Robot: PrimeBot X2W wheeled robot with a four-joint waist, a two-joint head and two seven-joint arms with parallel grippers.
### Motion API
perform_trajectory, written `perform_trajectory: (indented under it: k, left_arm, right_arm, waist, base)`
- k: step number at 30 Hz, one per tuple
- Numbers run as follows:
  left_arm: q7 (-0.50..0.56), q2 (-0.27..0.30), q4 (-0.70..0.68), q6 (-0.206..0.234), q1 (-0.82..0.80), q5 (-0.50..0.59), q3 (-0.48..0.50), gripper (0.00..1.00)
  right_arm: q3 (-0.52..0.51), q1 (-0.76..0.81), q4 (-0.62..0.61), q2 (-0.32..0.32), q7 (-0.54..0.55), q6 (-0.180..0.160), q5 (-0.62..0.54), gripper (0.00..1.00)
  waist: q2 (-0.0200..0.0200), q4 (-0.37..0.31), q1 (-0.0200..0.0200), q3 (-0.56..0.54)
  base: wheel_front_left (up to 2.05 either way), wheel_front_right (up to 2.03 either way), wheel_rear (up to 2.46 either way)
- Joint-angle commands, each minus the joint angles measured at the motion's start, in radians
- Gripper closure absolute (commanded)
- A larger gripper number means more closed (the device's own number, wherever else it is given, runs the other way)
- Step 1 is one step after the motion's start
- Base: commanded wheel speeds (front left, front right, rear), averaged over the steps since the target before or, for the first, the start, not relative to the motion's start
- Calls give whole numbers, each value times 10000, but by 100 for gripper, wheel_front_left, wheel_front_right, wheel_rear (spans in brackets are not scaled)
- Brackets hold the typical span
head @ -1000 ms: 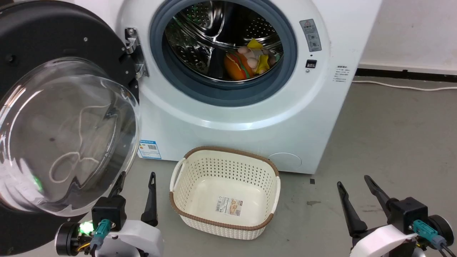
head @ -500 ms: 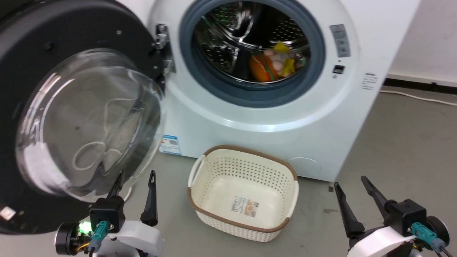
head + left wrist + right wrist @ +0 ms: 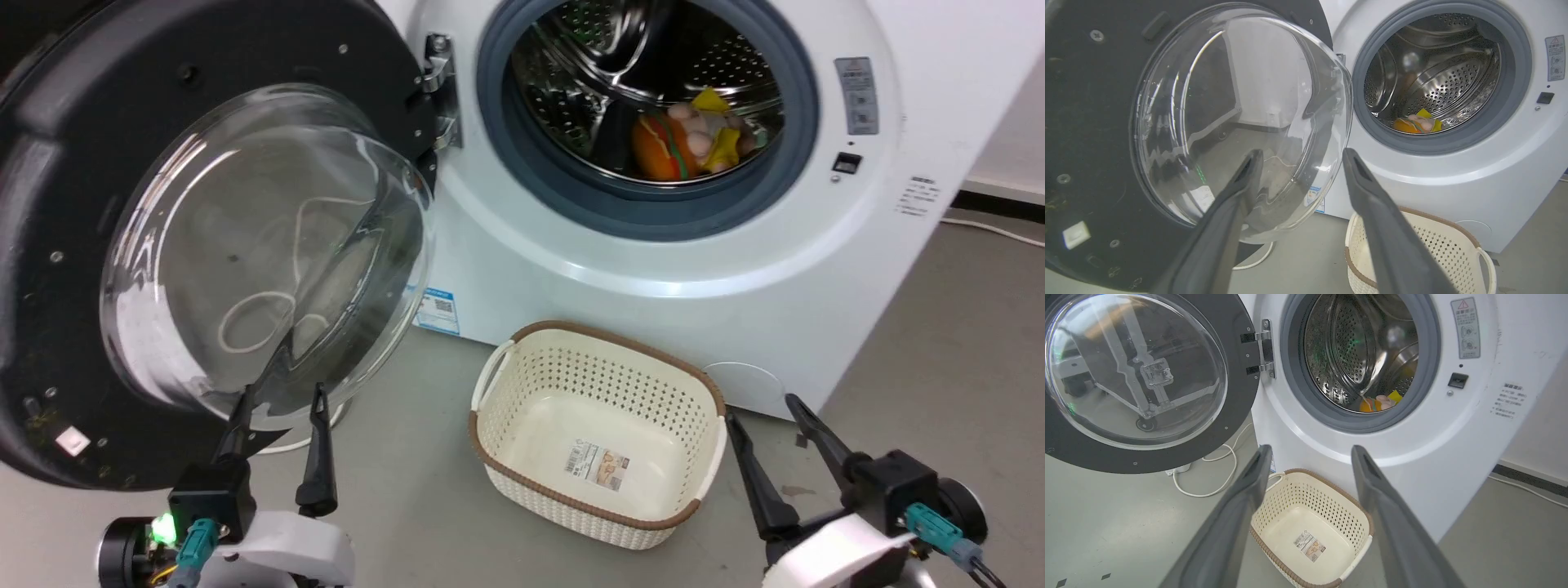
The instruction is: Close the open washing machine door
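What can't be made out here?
- washing machine door: left rim cut off by the head view's edge.
- left pincer: touching the door glass or not, overlap in head view.
- toys: small, partly behind the grey ring, left wrist view.
- warning label: print too small, right wrist view.

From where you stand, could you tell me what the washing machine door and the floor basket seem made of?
The washing machine door: a matt black ring, probably plastic, around a clear bowl, likely glass, with sharp reflections. The basket: cream plastic by its look, perforated walls, brown woven-style rim.
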Motion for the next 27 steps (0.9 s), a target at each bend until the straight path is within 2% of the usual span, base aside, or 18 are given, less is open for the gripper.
perform_trajectory:
  k: [1, 27]
  left_arm:
    - [-109, 2, -92, 71, 184, -58, 70, 0]
    - [-653, 1, -534, 524, 513, -338, 16, 0]
  right_arm:
    - [105, -209, 66, 2, -108, 3, 34, 0]
    - [720, -451, 427, -141, -649, 5, 182, 0]
  waist:
    - [0, 103, -1, 46]
    - [0, 1228, -1, 131]
  base:
    - [-7, -7, -7]
    - [-8, -8, -8]
